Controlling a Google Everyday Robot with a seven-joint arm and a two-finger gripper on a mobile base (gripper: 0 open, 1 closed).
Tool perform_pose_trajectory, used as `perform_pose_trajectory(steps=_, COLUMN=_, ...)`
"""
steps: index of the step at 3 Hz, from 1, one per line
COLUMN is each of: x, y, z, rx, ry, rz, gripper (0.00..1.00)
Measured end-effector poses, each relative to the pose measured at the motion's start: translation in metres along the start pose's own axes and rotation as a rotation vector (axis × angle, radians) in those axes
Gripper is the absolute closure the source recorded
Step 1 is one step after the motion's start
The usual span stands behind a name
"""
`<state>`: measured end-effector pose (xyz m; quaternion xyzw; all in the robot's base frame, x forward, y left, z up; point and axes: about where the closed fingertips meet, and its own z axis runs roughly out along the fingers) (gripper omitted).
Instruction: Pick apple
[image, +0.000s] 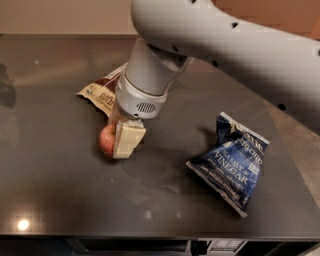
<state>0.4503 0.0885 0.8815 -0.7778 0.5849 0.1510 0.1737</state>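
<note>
Across the dark table (50, 200), open room lies left and toward the front edge. Overhead, the arm (225, 45) reaches down. A blue chip bag (230, 162) sits well right, and a brown snack bag (97, 92) lies just behind the apple (105, 141), which rests on the table. The gripper (122, 142) sits against it, at the grasp step; whether it grips, I cannot tell. Next likely: secure hold, straight lift.

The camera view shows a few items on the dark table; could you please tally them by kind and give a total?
Apples: 1, the apple, with the gripper down right beside it.
Snack bags: 2, the blue vinegar chip bag and the brown-and-cream bag partly behind the arm.
Total: 3
</note>
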Motion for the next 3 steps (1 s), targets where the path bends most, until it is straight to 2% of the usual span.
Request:
perform_pose_trajectory(steps=1, x=-0.003, y=0.004, z=-0.04, rx=-0.004, ry=-0.072, rz=-0.036, gripper=1.0)
perform_pose_trajectory(steps=2, x=-0.009, y=0.013, z=-0.099, rx=0.014, ry=-0.139, rz=-0.128, gripper=1.0)
perform_pose_trajectory(steps=3, x=-0.009, y=0.013, z=-0.099, rx=0.015, ry=-0.139, rz=-0.128, gripper=1.0)
